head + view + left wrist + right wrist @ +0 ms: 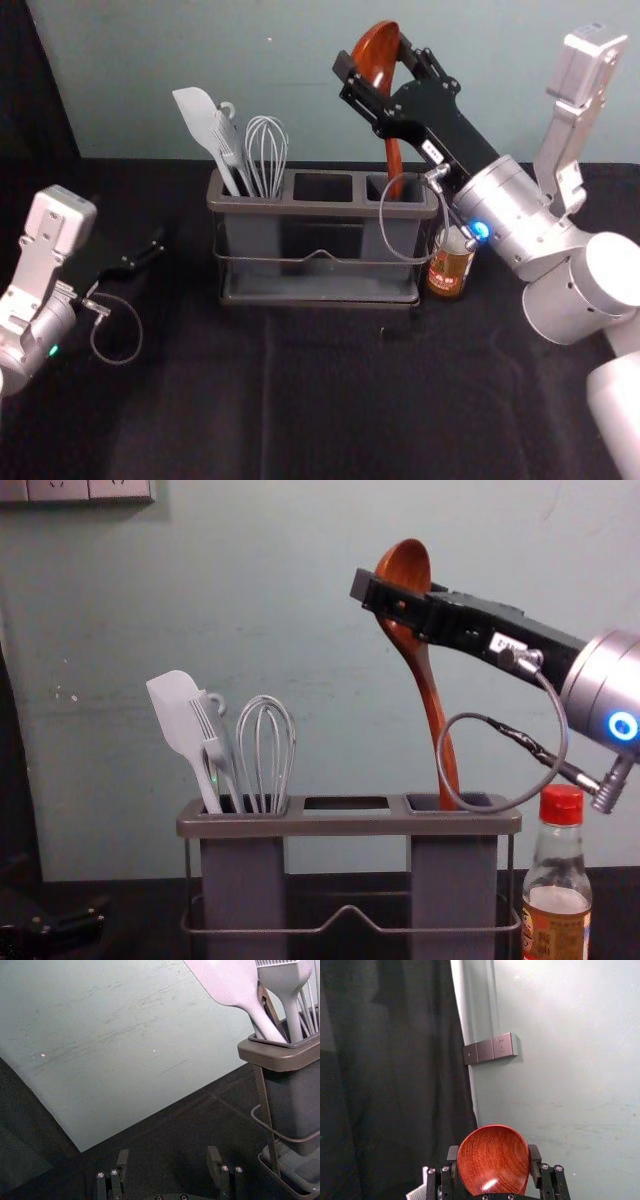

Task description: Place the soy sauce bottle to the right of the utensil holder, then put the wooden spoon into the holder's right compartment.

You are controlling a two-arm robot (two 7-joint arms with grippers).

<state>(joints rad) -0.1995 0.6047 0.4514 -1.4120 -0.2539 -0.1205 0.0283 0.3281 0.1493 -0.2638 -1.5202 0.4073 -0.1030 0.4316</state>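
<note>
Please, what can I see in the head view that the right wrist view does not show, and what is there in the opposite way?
Head view, against the other: the utensil holder, the soy sauce bottle at its right, and the left gripper off to its left.

Right wrist view, against the head view: a row of wall plates.

Both: the wooden spoon gripped at its bowl in the right gripper's jaws, and the pale wall.

Bowl up, the reddish wooden spoon (428, 695) leans in the right claw (375, 56), its handle inside the utensil holder's (345, 825) right compartment (453, 880); the soy sauce bottle (557, 925) (red-capped) stands beside.
</note>
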